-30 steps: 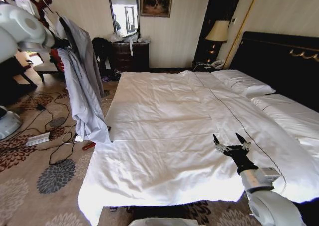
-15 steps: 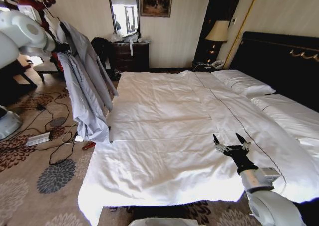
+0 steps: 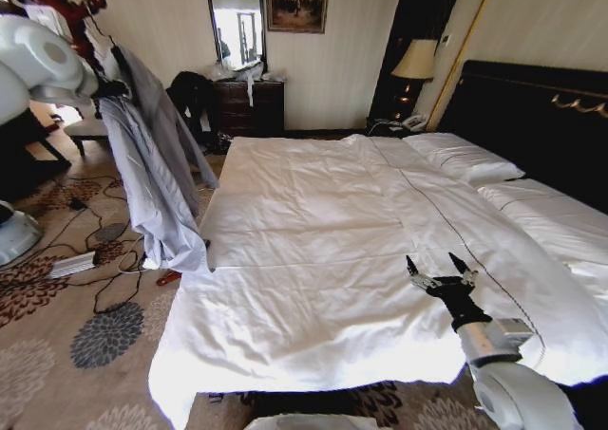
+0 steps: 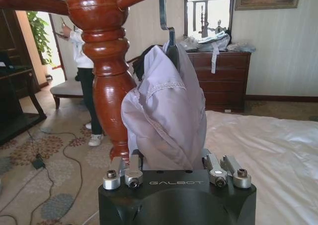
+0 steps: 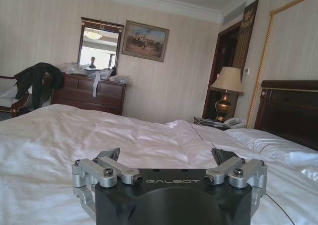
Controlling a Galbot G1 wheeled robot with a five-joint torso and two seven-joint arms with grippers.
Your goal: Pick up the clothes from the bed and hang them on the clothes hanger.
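Left gripper (image 4: 171,173) releasing grey-blue shirt (image 3: 152,178); hanger hook (image 4: 164,11) raised beside red coat stand (image 4: 102,61) for hanging. Right gripper (image 3: 442,273) released, idle over bed (image 3: 313,259).

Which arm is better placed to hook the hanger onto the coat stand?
Left. The left gripper is releasing the shirt by the coat stand, its hanger hook near a peg. The right gripper hovers open above the bed.

The bed (image 3: 313,250) fills the middle and right of the scene, spread with white sheets. White pillows (image 3: 461,155) lie at its far right against the black headboard (image 3: 541,117). On the patterned carpet (image 3: 57,373) to the left lie cables (image 3: 104,221) and a white power strip (image 3: 71,264).
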